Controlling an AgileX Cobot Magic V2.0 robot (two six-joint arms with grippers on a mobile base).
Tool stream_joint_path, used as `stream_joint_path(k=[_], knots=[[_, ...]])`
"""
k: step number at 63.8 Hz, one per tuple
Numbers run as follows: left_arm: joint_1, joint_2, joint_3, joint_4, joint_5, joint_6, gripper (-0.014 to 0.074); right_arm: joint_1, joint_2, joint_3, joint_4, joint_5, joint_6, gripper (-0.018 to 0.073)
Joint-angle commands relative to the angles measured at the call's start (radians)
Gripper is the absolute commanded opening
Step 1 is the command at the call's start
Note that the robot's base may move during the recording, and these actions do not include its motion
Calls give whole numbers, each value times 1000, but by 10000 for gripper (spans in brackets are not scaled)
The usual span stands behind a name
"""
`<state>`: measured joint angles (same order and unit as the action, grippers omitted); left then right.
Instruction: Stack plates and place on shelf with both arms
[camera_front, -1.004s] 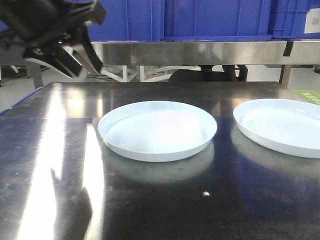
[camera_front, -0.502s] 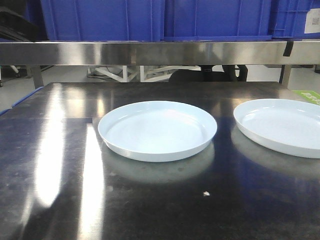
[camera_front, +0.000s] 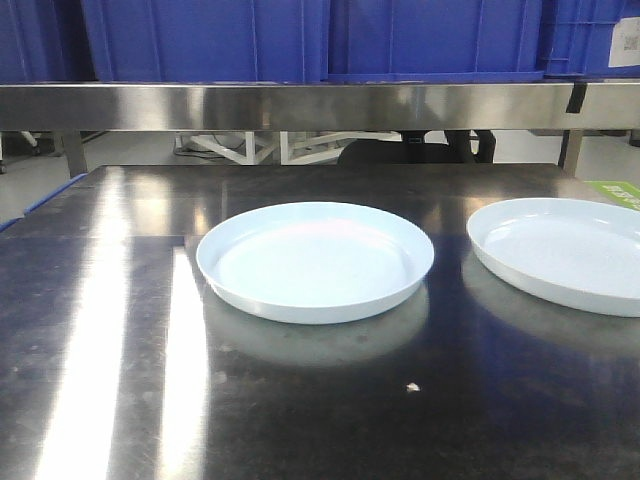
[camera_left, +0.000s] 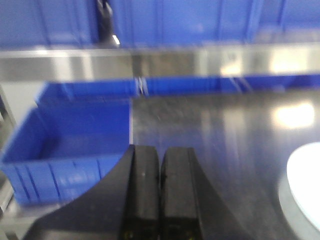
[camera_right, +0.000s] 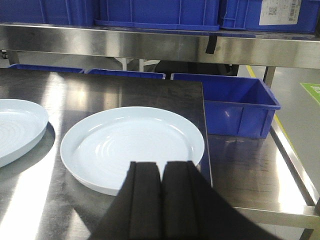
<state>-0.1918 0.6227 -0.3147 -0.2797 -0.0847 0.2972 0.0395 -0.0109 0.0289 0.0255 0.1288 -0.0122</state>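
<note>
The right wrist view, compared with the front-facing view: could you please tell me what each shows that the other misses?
Only the right wrist view shows the shut right claw, the right plate whole and a blue crate beside the table. Only the front view shows the left plate whole. Both show both plates, the shelf and the tabletop.

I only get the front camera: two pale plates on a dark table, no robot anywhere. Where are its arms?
Observer: The left gripper faces the left edge of the table, jaws shut on nothing.
Operator: And the other one?
Observer: The right gripper sits at the near rim of the right plate, jaws shut too.
Operator: Is anything beside the table that I'm missing?
Observer: An open blue crate stands just past its right edge.
</note>
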Motion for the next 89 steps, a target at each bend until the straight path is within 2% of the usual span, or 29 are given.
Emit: stream_joint_path(k=[1, 20, 71, 83, 89], knots=[[17, -80, 8, -2, -88, 0, 80, -5, -19, 1, -11, -88, -2, 56], [21, -284, 85, -2, -19, 0, 80, -5, -19, 1, -11, -88, -2, 56], [21, -289, 85, -2, -20, 0, 80, -5, -19, 1, -9, -108, -2, 56], [21, -289, 85, -2, -20, 0, 80, -4, -18, -14, 135, -81, -1, 56], [21, -289, 85, -2, -20, 0, 80, -4, -9, -33, 152, -73, -1, 56]])
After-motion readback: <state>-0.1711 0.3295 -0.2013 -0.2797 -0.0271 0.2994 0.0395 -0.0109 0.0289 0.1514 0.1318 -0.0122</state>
